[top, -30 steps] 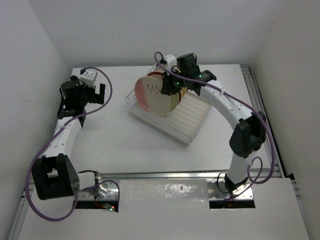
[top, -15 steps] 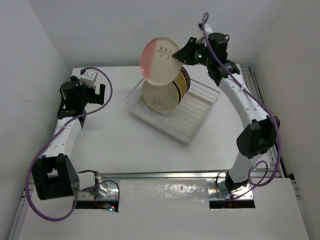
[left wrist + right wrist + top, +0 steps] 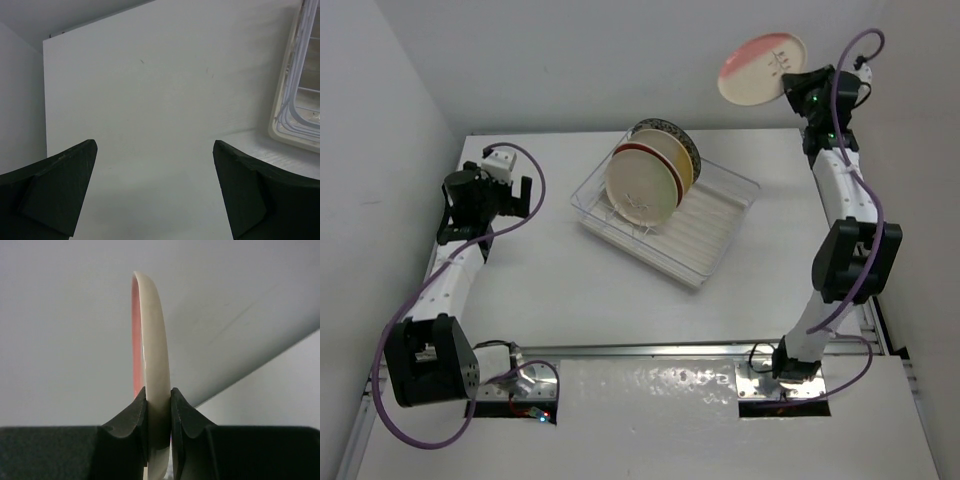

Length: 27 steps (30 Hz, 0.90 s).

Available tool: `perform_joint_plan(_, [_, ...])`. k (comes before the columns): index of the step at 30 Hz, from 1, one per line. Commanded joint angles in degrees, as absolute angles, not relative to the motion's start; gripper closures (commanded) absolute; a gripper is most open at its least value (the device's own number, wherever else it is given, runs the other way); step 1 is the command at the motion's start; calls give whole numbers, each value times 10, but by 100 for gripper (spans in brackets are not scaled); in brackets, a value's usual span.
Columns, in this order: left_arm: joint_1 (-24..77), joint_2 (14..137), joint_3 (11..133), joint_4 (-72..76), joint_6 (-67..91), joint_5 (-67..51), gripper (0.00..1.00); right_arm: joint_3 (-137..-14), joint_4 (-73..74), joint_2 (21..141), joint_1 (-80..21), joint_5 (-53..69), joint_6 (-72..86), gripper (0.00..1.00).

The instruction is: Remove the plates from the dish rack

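Observation:
My right gripper [image 3: 790,82] is shut on the rim of the pink plate [image 3: 760,66] and holds it high in the air at the far right, above the table's back edge. In the right wrist view the plate [image 3: 152,350] stands edge-on between the jaws of the gripper [image 3: 159,410]. The dish rack [image 3: 715,215] sits mid-table and holds the cream plate [image 3: 640,187], a red-rimmed plate [image 3: 642,149] behind it and a dark-patterned plate [image 3: 670,128] at the back. My left gripper [image 3: 516,190] is open and empty at the far left, over bare table [image 3: 155,170].
White walls enclose the table at the back and both sides. A metal rail [image 3: 840,200] runs along the right edge. The rack's left end [image 3: 300,100] shows at the right of the left wrist view.
My right arm has lifted the pink plate out of the rack and swung it up and to the far right. The left arm has barely moved.

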State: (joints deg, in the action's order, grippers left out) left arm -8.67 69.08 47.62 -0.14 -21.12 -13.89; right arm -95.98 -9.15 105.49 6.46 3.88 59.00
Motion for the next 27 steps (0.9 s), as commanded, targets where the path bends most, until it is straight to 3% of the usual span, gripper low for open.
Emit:
perform_joint_plan(1, [-83, 667, 473, 2, -204, -133, 0, -927, -200, 1040, 83, -25, 644, 100])
perform_joint_plan(5, [-83, 661, 473, -24, -207, -124, 0, -833, -243, 1048, 112, -67, 666, 100])
perform_joint_plan(21, [-83, 643, 488, -59, -224, -97, 0, -794, -266, 1193, 141, -19, 742, 100])
perform_joint_plan(27, [-83, 643, 494, -55, -220, -92, 0, -715, -275, 1210, 143, -11, 772, 99])
